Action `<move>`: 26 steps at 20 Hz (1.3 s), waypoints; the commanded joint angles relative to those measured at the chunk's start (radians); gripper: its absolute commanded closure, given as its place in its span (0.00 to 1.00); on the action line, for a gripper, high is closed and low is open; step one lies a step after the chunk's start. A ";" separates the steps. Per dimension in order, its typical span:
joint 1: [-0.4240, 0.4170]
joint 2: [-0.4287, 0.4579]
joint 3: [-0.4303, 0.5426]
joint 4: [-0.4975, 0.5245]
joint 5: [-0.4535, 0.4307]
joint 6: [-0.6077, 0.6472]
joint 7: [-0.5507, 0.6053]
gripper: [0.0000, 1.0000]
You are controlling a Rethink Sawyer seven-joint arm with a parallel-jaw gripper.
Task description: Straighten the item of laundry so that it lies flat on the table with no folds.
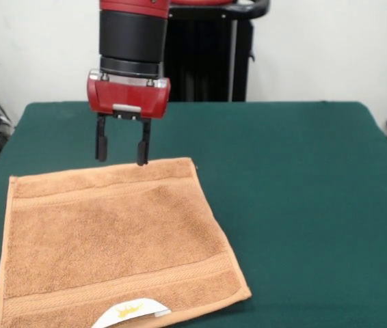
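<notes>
Front view shows the towel (115, 242) already spread flat on the table (296, 205) just below the gripper (121, 152), whose fingers are apart and empty, so little seems left.

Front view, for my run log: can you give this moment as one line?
towel: spread flat on table, label at near edge | hand: open, empty, above towel's far edge

You have bare table (303, 191) all along the right of the towel (111, 239) and behind it. The gripper (122, 152) hangs with spread fingers at the towel's far edge, the only thing standing above the surface.
</notes>
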 commanded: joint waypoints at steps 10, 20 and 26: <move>0.028 -0.019 0.051 -0.012 -0.035 0.024 0.049 0.00; 0.023 -0.014 0.056 -0.015 -0.037 0.027 0.043 0.00; -0.047 0.008 0.105 0.006 -0.067 0.015 -0.007 0.00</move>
